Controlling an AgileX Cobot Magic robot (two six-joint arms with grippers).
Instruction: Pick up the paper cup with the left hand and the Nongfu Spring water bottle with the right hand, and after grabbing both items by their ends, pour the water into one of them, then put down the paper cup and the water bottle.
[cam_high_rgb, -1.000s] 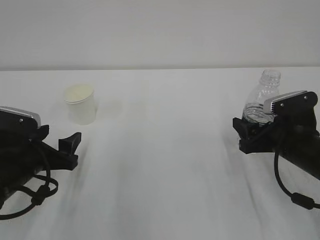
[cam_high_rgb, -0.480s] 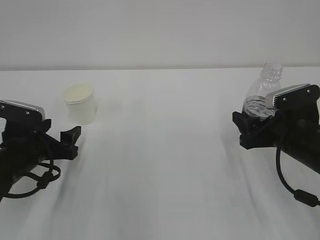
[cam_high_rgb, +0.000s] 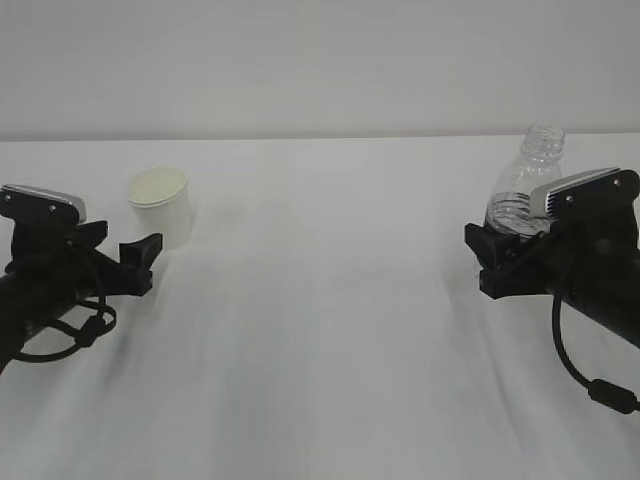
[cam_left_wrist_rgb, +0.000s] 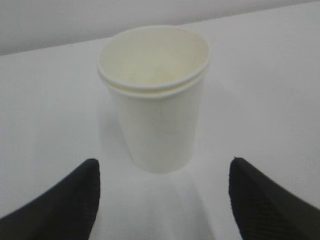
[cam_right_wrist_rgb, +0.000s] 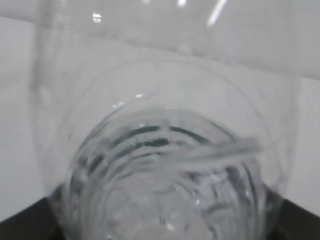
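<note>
Exterior and wrist views, two-arm pouring set-up on a white bench (cam_high_rgb: 320, 330). Near the left edge, the left hand (cam_high_rgb: 140, 264) stands with jaws wide and empty, fingertips (cam_left_wrist_rgb: 75, 197) just short of the paper cup (cam_high_rgb: 163, 206), which sits upright on the bench toward the back left and apart from the gripper. In the left wrist view the cup (cam_left_wrist_rgb: 155, 95) lies centred between the two fingers. To do the step well, the advance should probably be straight and low, so that both fingers pass the wall before closing, and the grip gentle, since thin paper likely buckles. Near the right edge, the right hand (cam_high_rgb: 500, 262) is closed round the lower body of the Nongfu Spring water bottle (cam_high_rgb: 525, 185), neck leaning slightly right. The right wrist view shows its ribbed wall (cam_right_wrist_rgb: 165, 160) filling the jaws; it should likely wait until the cup is secured.
</note>
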